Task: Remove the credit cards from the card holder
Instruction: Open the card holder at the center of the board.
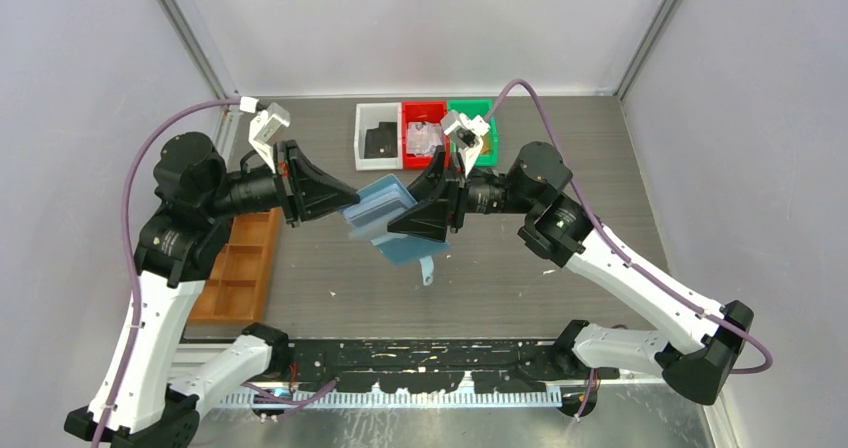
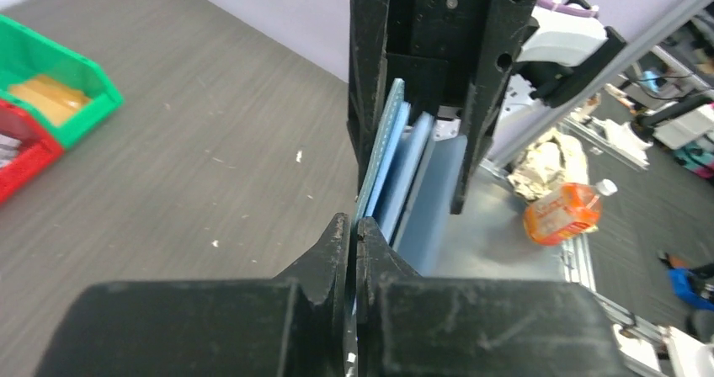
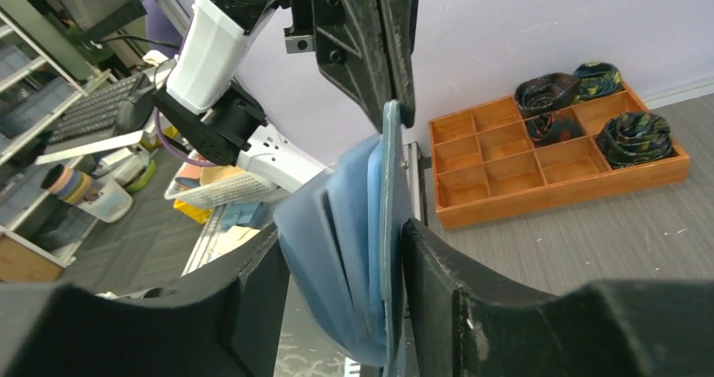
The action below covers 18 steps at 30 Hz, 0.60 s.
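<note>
The small flat blue folding card holder (image 1: 382, 210) is held up in the air to the right of the orange-brown wooden compartment tray (image 1: 272, 268), well apart from it; its long axis runs from the tray side away to the right, tilted a little toward the arm bases. It stands on edge, with its leaves fanned open (image 3: 354, 225); the pale blue inside faces up in the top view, and the tab (image 1: 427, 268) hangs down on the near side.

The left gripper (image 1: 345, 208) comes from the tray side; its jaws are pressed narrow on one thin outer leaf of the holder (image 2: 354, 242). The right gripper (image 3: 341, 230) comes from the right side of the holder; its jaws stand at middle width, and the fanned leaves fill the gap and touch both fingers.

The grey worktop (image 1: 500, 278) shows all around under the holder. Beyond the tray, to the right, stand a white bin (image 1: 362, 133), a red bin (image 1: 412, 108) and a green bin (image 1: 470, 106); the thin flat credit cards (image 1: 380, 140) seem to lie in them, black, silvery and gold; whether a card sits in the slots, I cannot tell.
</note>
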{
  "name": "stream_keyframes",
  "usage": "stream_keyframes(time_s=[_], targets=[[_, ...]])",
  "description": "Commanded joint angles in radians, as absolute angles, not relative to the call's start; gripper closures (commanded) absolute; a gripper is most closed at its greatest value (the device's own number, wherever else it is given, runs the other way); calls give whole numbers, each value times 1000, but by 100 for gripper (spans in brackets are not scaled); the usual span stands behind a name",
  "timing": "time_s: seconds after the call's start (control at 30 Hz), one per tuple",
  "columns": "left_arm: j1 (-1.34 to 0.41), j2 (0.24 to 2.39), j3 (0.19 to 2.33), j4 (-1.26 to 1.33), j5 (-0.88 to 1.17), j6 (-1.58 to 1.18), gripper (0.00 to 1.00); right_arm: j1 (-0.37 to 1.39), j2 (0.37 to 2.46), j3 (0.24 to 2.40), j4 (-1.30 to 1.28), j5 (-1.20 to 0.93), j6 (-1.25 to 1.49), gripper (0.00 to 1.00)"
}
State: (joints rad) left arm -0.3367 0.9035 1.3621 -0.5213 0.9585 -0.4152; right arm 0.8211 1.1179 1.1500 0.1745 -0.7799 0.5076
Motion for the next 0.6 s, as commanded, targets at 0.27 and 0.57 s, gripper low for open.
stream_keyframes(time_s=[0.27, 0.57], targets=[[-337, 914, 1425, -527, 731, -311, 100, 828, 1128, 1141, 311, -753, 728, 42], [-337, 961, 1483, -589, 582, -321, 100, 828, 1168, 1153, 313, -750, 783, 30]])
